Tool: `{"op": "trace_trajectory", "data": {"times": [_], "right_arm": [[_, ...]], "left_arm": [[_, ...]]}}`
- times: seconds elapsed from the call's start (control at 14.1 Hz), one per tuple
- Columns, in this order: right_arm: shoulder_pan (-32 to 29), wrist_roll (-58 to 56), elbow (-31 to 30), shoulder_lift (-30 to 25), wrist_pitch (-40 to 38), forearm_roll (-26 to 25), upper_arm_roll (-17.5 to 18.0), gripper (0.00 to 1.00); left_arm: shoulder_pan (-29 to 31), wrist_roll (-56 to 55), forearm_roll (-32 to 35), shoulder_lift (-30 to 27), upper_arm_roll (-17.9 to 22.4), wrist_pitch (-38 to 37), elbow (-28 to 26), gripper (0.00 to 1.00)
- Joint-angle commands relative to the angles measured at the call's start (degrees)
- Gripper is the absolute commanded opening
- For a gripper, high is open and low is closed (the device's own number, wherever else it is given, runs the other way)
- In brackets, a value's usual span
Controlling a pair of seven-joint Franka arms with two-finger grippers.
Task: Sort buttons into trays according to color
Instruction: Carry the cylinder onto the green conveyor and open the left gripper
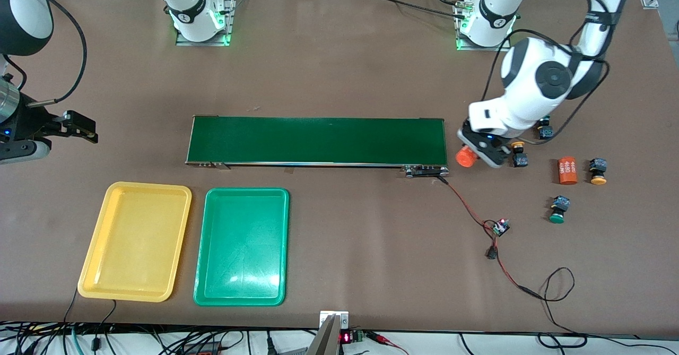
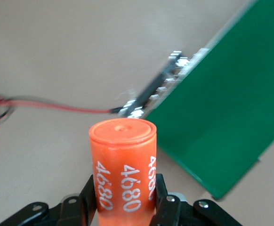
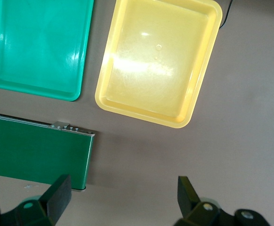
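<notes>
A matte brown table (image 1: 339,68) fills the scene, with both arm bases bolted along the edge farthest from the front camera and loose cables trailing off the nearest edge. A long dark-green conveyor belt (image 1: 316,140) lies across the middle; a red-and-black wire (image 1: 467,206) runs from its end toward a small circuit board (image 1: 500,227).

The left gripper (image 1: 473,156) hangs just off the belt's end at the left arm's end of the table, its fingers clamped on an orange cylinder (image 2: 123,169) printed "4680". A second orange cylinder (image 1: 567,170) lies on the table nearby.

Buttons are scattered at that same end: one yellow-capped button (image 1: 519,154) just beside the left gripper, another yellow-capped button (image 1: 598,172) beside the lying cylinder, a green-capped button (image 1: 558,209) nearer the front camera, and a fourth button (image 1: 545,130) partly hidden under the arm.

The yellow tray (image 1: 136,241) and green tray (image 1: 242,246) sit side by side, nearer the camera than the belt, toward the right arm's end. The right gripper (image 3: 123,197) waits over bare table there, jaws spread wide, holding nothing.
</notes>
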Motion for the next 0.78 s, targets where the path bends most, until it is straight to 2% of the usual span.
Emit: {"op": "trace_trajectory", "data": {"times": [0.0,0.42,0.57,0.71], "right_arm": [[-0.59,-0.82,-0.12,0.09,-0.08,-0.37,0.20,1.00],[-0.59,-0.82,-0.03,0.36,0.19,-0.37,0.11,1.00],[-0.59,-0.82,0.06,0.36,0.18,-0.37,0.11,1.00],[-0.16,-1.26,0.06,0.44,0.10,-0.63,0.11,1.00]], "left_arm": [[-1.80,11.22,0.38,2.29,-0.92,-0.02,0.66,0.00],[-7.96,19.50,0.90,4.14,-0.92,-0.03,0.57,0.00],[-7.97,21.01,9.21,5.11,-0.92,0.07,1.70,0.00],[-7.97,21.01,10.57,5.28,-1.01,-0.37,1.63,0.00]]}}
